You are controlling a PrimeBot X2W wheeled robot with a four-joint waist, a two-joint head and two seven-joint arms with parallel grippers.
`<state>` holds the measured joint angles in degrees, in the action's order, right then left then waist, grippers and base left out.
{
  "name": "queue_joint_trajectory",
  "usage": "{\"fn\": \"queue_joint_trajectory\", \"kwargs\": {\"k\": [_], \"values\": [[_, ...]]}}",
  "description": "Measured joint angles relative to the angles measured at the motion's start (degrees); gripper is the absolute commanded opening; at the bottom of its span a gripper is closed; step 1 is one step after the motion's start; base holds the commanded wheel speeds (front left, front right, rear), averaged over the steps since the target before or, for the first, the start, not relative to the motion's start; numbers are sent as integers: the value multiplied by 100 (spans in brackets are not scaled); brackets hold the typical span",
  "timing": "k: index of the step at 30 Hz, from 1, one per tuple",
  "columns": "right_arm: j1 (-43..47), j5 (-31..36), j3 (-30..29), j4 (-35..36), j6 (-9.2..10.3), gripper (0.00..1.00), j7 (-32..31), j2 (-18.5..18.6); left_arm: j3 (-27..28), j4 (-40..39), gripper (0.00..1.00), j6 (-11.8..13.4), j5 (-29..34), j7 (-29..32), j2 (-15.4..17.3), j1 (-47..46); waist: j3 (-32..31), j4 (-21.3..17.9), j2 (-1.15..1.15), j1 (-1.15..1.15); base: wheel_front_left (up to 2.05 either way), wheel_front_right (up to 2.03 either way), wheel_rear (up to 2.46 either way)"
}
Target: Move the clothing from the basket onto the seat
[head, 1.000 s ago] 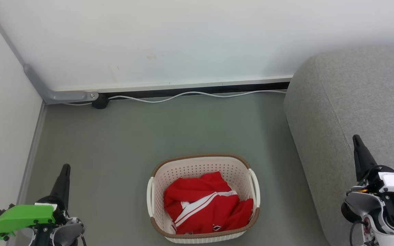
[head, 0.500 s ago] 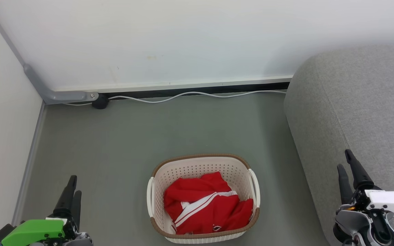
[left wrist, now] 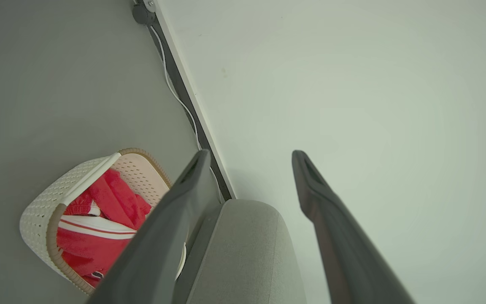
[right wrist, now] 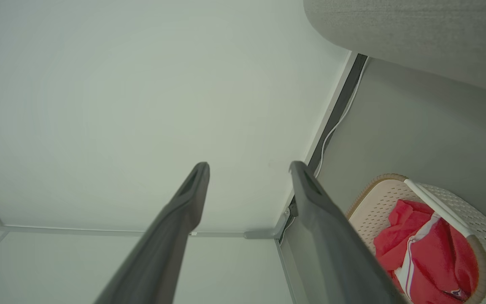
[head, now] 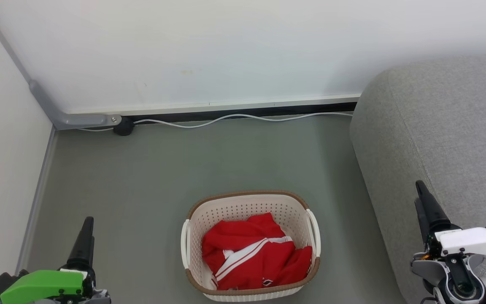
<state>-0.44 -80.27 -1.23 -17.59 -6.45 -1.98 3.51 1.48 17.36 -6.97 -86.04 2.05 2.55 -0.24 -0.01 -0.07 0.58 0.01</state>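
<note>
We see the clothing [head: 255, 253], red with white stripes, bunched inside the basket [head: 243, 210]. The basket sits on the floor [head: 163, 169], near the seat [head: 449, 126] and to its left. Left fingers [left wrist: 167, 228] stand apart, low left in head view, well apart from the basket. Right fingers [right wrist: 169, 236] are also apart, low right, in front of the seat's side. White cable [head: 234, 116] runs along the wall [head: 226, 50].
</note>
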Motion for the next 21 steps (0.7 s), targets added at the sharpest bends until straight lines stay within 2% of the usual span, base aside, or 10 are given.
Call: {"fn": "queue_joint_trajectory", "kwargs": {"k": [5, 15, 21], "values": [[-43, 581, 231, 60, 63, 100, 96, 130, -96, -5, 100, 0, 353, -102, 87, 29, 2, -3, 0, 0, 0, 0, 0], [-193, 1758, 761, 155, 343, 100, 294, 334, -296, -66, 100, 46, 1237, -321, 268, 30, 2, -5, 0, 0, 0, 0, 0], [-208, 2180, 1002, 158, 411, 100, 370, 375, -393, -86, 100, 96, 1656, -421, 352, 30, -7, -5, 0, 0, 0, 0, 0]]}}
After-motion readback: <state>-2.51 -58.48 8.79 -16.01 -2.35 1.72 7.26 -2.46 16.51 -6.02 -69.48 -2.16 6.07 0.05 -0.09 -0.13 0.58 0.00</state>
